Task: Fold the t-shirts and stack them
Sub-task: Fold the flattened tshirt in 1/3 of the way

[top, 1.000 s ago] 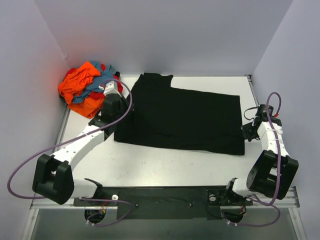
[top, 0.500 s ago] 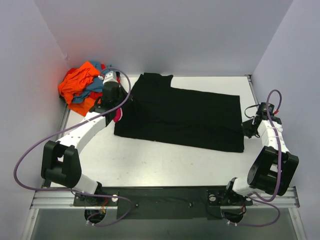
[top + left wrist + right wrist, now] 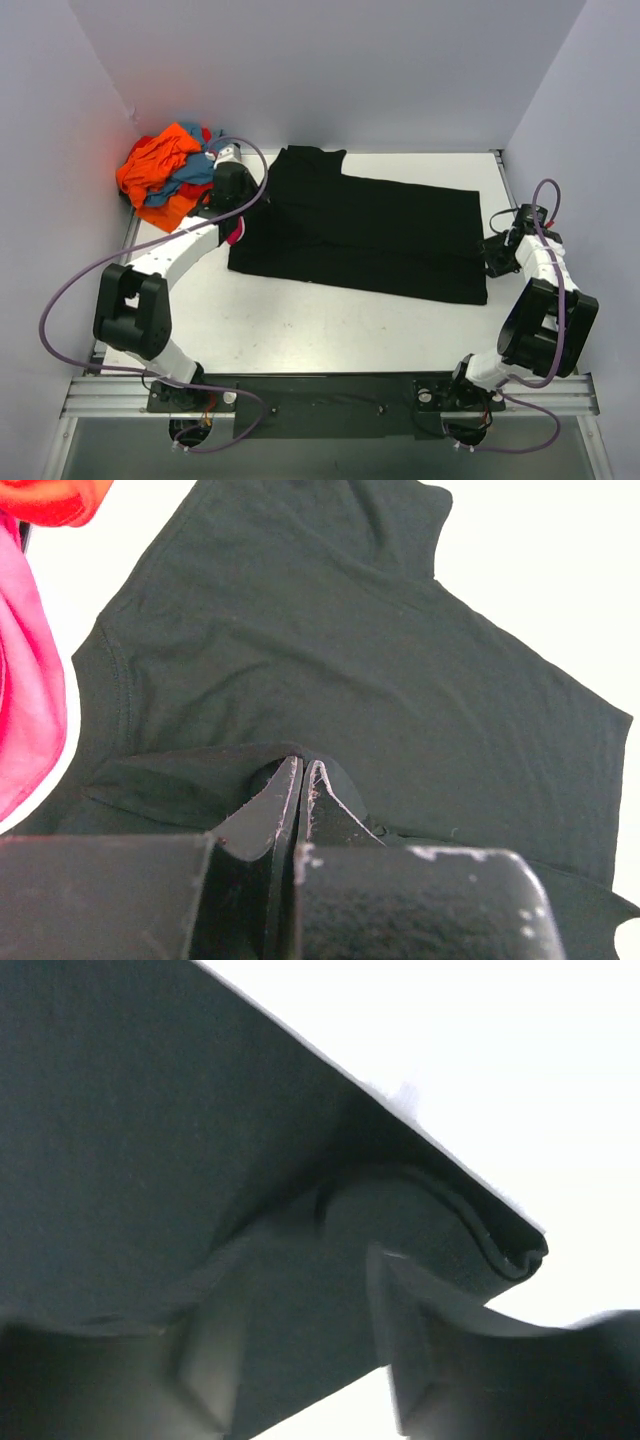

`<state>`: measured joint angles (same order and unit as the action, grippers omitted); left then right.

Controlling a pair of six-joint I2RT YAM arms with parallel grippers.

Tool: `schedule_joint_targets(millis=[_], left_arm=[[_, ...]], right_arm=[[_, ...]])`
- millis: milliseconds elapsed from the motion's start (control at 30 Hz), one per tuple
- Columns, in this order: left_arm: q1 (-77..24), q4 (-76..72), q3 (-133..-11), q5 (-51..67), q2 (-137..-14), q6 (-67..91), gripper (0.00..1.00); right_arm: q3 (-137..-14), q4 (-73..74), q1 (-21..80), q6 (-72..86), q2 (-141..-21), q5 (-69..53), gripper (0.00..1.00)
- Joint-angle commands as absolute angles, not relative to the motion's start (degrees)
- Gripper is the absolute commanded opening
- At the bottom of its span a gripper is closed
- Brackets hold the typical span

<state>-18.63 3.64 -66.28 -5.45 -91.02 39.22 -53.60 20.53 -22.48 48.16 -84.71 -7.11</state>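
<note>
Left gripper (image 3: 302, 770) clamps a fold of the black t-shirt (image 3: 330, 650). Right gripper (image 3: 315, 1260) sits narrowly parted, shirt hem between its fingers (image 3: 210, 1360).

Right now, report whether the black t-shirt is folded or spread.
Folded in half lengthwise: the black t-shirt lies flat across the table, one edge pinched by the left gripper.

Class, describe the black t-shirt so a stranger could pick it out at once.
On the white table, the large black cloth t-shirt lies across the middle. Unlike the crumpled heap of orange, teal and red shirts in the far left corner, it is dark and flat.
</note>
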Motion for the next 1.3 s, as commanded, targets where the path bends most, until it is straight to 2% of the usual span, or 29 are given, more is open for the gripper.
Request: schedule_joint_targets(millis=[0,133,200,233,300,367,400,433,633,767,900,1033,1267], left_arm=[[-17.93,0.88,-69.96,-5.18,-94.21,39.46,0.0],[-16.88,0.88,-73.91,-3.96,-100.18,40.52,0.0],[-16.79,1.49,-76.63,-2.38,-103.79,41.04,0.31],[-16.7,2.02,-78.9,-1.33,-106.32,41.04,0.49],[-16.79,4.21,-81.81,0.0,-108.45,40.52,0.59],[-17.14,5.71,-81.74,0.0,-107.41,39.56,0.65],[-17.23,5.8,-80.52,-1.31,-106.27,39.12,0.81],[-17.66,6.84,-79.9,-2.45,-103.82,38.33,0.83],[-19.51,9.93,-70.16,-5.97,-90.11,40.33,0.84],[-21.09,5.89,-53.4,-6.41,-78.95,45.61,0.74],[-20.83,3.86,-43.35,-6.76,-70.77,49.74,0.68],[-19.96,5.18,-38.85,-7.47,-64.88,52.11,0.66],[-19.69,8.35,-39.11,-8.35,-65.04,53.0,0.6]], right_arm=[[-57.65,23.45,-22.15,47.81,-85.6,-4.85,0.65],[-55.3,24.17,-21.1,48.25,-82.45,-3.43,0.66],[-53.19,24.69,-20.31,48.78,-79.64,-2.29,0.66],[-52.39,25.31,-20.04,48.78,-77.45,-1.76,0.66],[-49.4,26.1,-20.04,49.04,-74.38,-1.32,0.64],[-44.85,27.24,-20.21,49.48,-71.04,-0.97,0.56],[-43.95,27.77,-20.82,49.74,-68.67,-1.05,0.5],[-41.6,28.3,-21.0,49.83,-67.6,-1.49,0.46],[-33.94,29.0,-26.09,48.87,-59.51,-6.67,0.41],[-33.48,28.83,-27.16,47.9,-61.6,-7.91,0.39],[-35.33,28.92,-28.56,47.11,-65.82,-9.23,0.38],[-37.7,28.48,-28.83,47.72,-68.9,-8.27,0.37],[-39.37,27.25,-28.83,49.83,-73.56,-6.06,0.33]])
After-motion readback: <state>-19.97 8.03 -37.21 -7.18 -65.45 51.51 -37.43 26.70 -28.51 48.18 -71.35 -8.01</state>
